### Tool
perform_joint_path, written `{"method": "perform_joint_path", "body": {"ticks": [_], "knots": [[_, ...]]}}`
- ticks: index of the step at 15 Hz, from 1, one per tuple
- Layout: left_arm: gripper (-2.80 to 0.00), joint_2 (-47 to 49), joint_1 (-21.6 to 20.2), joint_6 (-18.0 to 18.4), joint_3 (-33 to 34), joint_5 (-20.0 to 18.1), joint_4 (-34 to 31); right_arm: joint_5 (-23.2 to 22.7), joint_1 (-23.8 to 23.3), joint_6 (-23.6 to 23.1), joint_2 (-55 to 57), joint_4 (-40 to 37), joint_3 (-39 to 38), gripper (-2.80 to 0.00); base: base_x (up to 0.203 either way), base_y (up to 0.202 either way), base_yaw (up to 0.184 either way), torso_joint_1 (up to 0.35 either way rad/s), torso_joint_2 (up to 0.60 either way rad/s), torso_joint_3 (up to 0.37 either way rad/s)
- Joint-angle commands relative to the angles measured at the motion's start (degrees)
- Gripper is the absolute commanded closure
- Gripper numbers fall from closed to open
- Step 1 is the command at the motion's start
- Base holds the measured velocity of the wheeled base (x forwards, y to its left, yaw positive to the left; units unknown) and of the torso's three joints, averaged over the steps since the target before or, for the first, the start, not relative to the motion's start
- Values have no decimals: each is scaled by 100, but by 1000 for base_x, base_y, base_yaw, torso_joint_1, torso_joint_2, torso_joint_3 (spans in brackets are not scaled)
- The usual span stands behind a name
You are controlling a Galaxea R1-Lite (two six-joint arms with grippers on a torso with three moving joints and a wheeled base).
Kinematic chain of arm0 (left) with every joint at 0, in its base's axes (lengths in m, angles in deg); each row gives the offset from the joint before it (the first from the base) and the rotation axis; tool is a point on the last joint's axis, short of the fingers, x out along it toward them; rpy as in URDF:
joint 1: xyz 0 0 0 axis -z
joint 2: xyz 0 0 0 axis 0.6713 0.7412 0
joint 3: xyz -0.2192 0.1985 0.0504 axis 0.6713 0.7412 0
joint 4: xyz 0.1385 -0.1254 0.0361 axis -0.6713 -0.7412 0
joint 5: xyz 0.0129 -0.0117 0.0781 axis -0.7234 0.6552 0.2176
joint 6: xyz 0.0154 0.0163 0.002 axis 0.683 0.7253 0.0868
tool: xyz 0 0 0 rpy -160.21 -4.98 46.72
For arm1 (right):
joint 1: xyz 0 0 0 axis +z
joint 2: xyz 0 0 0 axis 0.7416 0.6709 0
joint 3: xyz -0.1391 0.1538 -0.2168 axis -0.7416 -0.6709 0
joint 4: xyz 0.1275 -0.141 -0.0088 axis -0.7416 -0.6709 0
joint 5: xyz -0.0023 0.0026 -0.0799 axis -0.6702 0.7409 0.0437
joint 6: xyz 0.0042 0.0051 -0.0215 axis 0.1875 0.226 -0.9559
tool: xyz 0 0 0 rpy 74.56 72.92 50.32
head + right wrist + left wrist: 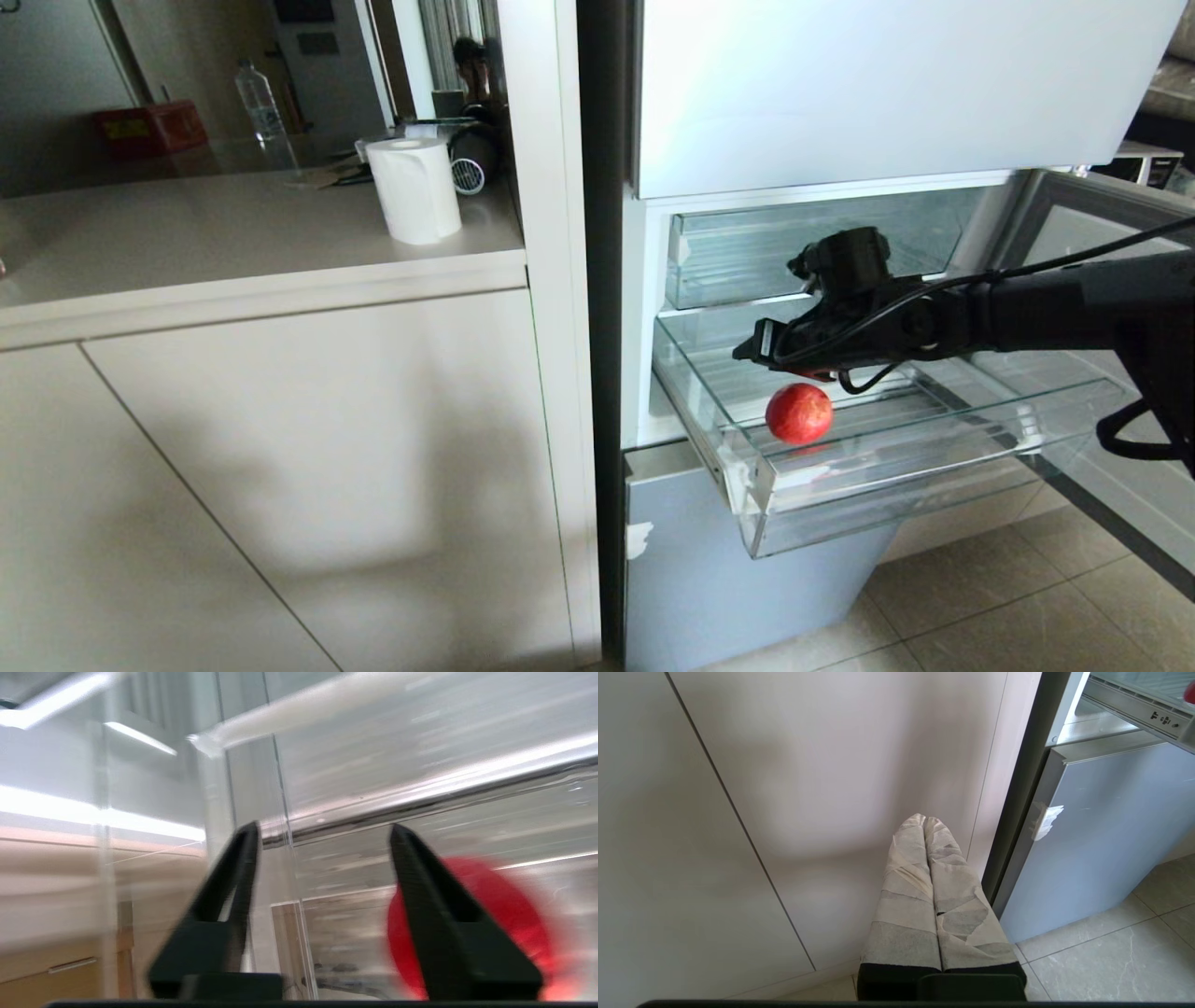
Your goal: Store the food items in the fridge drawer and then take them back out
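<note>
The clear plastic fridge drawer (934,448), ribbed-floored, stands pulled out. The right arm reaches level over it, right gripper (324,833) with fingers apart, empty. The round red fruit (799,413) lies in the drawer below. The left gripper (925,823), tape-wrapped fingers together, hangs by the cabinet.

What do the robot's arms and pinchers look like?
The right arm is black, with a thin black cable looping along it. The right gripper has two pointed black fingers. The left gripper has long fingers wrapped in pale tape on a black base.
</note>
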Motion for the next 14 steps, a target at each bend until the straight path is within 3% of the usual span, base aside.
{"method": "perform_joint_path", "body": {"ticks": [1,5,14], "knots": [[0,0,0,0,1,1,-2,-4,-313,-9,-272,-17,-55,-280,0,0,0,0,0,0],[0,0,0,0,1,1,-2,-4,-674,-334,-465,-294,-353,-280,0,0,0,0,0,0],[0,0,0,0,1,1,-2,-30,-586,-630,-319,-592,-755,-280,0,0,0,0,0,0]]}}
